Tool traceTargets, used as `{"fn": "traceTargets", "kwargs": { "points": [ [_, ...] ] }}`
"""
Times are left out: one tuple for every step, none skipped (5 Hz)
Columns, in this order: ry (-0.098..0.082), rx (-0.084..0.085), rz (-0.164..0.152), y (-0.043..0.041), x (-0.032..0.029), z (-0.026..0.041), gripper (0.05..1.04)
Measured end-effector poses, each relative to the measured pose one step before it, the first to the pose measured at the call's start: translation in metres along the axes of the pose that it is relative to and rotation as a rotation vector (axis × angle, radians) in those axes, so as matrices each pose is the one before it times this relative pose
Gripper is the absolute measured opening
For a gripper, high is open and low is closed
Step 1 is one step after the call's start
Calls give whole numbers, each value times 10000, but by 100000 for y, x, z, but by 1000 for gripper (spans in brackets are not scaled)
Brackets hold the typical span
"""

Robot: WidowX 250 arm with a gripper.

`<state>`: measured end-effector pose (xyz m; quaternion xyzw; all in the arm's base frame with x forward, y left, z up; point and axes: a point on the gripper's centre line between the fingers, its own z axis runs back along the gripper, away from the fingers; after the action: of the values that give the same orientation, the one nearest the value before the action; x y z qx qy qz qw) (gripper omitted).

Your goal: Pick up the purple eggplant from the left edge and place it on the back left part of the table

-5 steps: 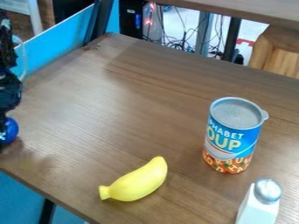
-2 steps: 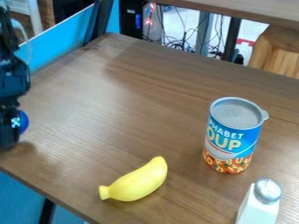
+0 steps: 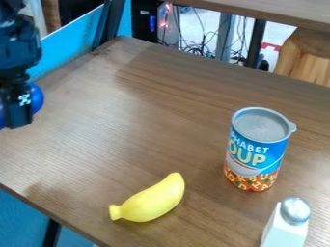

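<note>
My gripper hangs at the left edge of the camera view, raised over the table's left side. It is shut on a rounded blue object, which bulges out past both sides of the near finger; the rest of the object is hidden behind that finger. A yellow toy banana lies near the table's front, its narrow stem end toward the left. To its right stands an upright soup can with a grey lid. The gripper is apart from both.
A white shaker with a silver top stands at the lower right, in front of the can. The brown table has its edge along the left and back. Behind it are cables, a wooden stool and another tabletop.
The gripper has moved right and then up from the left edge, carrying the blue object with it. The banana, can and shaker have stayed in place.
</note>
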<state>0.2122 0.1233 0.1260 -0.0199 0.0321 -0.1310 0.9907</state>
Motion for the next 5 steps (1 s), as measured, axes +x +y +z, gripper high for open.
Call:
{"fn": "traceTargets", "kwargs": {
  "points": [
    [-259,86,261,1731,1993,807,818],
    [4,28,514,2554,2012,-876,818],
    [74,111,318,1796,1571,-617,818],
    [-125,221,1007,1195,1726,-1625,818],
    [-229,-41,329,-782,2785,-788,818]
  ]
}}
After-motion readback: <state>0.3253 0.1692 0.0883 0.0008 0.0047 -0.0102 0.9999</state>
